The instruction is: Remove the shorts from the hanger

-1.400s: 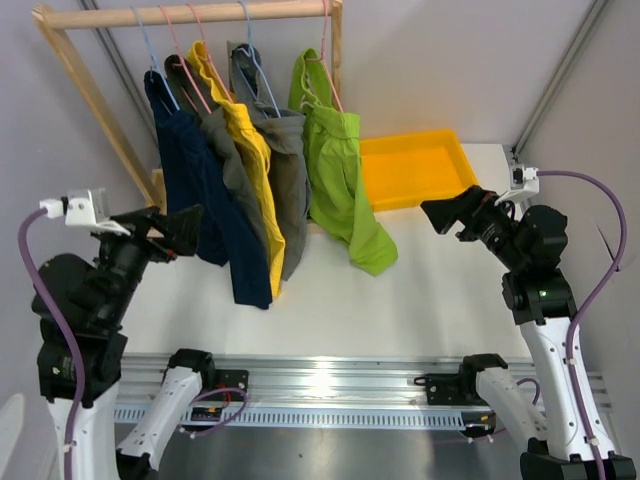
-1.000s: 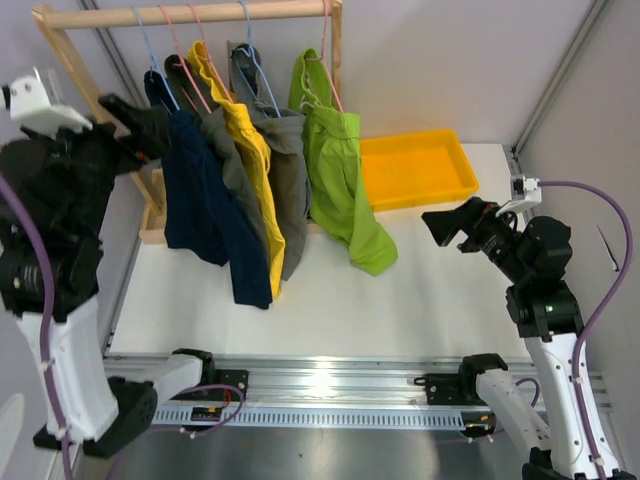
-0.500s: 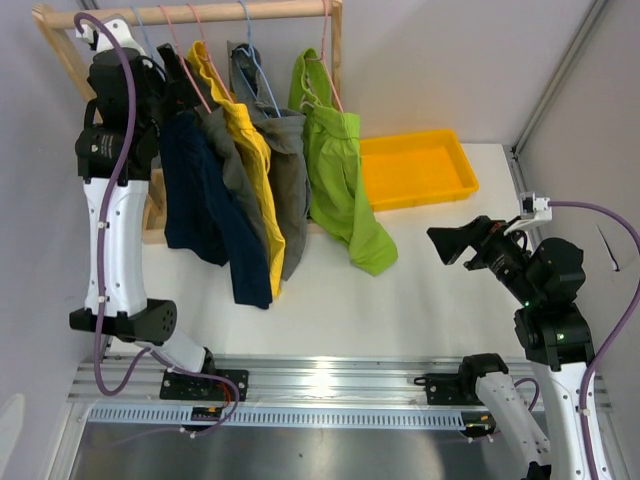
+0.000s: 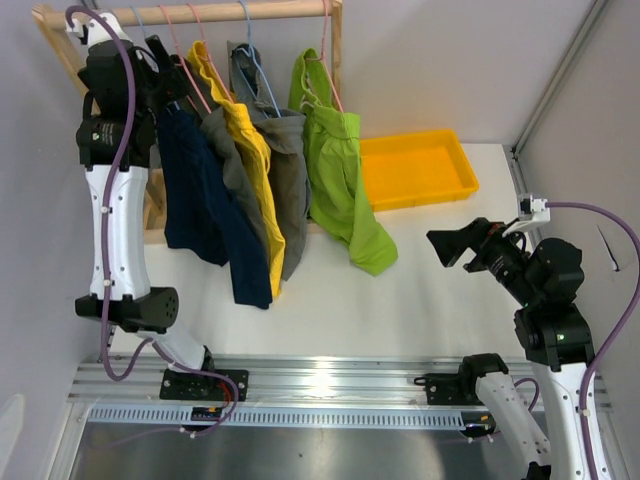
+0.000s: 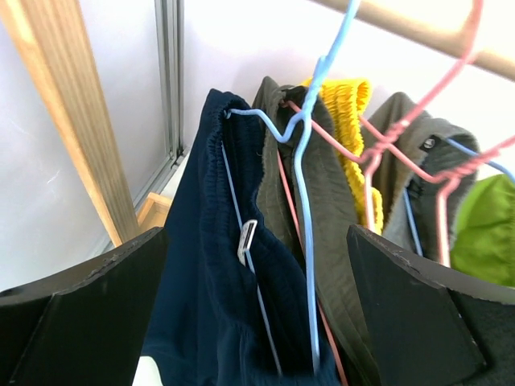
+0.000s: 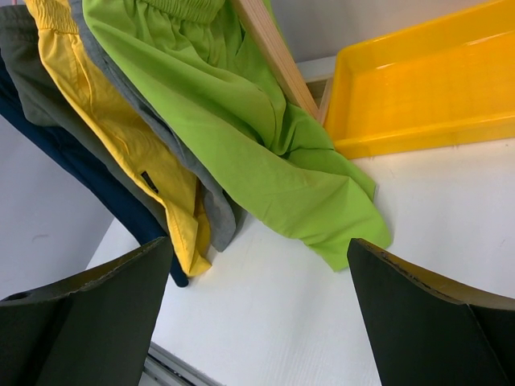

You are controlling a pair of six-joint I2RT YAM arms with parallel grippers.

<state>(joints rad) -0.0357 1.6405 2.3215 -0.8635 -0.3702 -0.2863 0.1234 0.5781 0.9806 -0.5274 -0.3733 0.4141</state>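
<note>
Left gripper [image 5: 257,235] was wide open and empty, high at the left end of the rail [image 4: 220,12]. Its dark fingers [image 5: 88,305] were spread either side of the navy shorts [image 5: 211,265], just below the waistband. Whether they touched the cloth could not be told. Right gripper [image 6: 259,241] was also wide open and empty, over the table [image 4: 400,300], well apart from the rack and facing it.

Five pairs hung close together on wire hangers. From the left they were the navy shorts, olive-grey shorts [image 5: 326,217], yellow shorts [image 5: 346,104], grey shorts [image 5: 418,153] and lime shorts [image 6: 241,121]. The lime hem hung above the table near the tray [image 4: 418,137].

The shorts looked light, thin and limp, so they would likely sag and fold rather than keep their shape. The navy waistband was gathered elastic, bunched over the shoulder of the blue hanger [image 5: 308,201]. That was probably the thickest and surest place to pinch, just beside the wire. The hanger seemed light and free to swing, so a pull might drag it along the rail. The olive-grey shorts pressed against the navy pair and could be caught in the same pinch.
</note>
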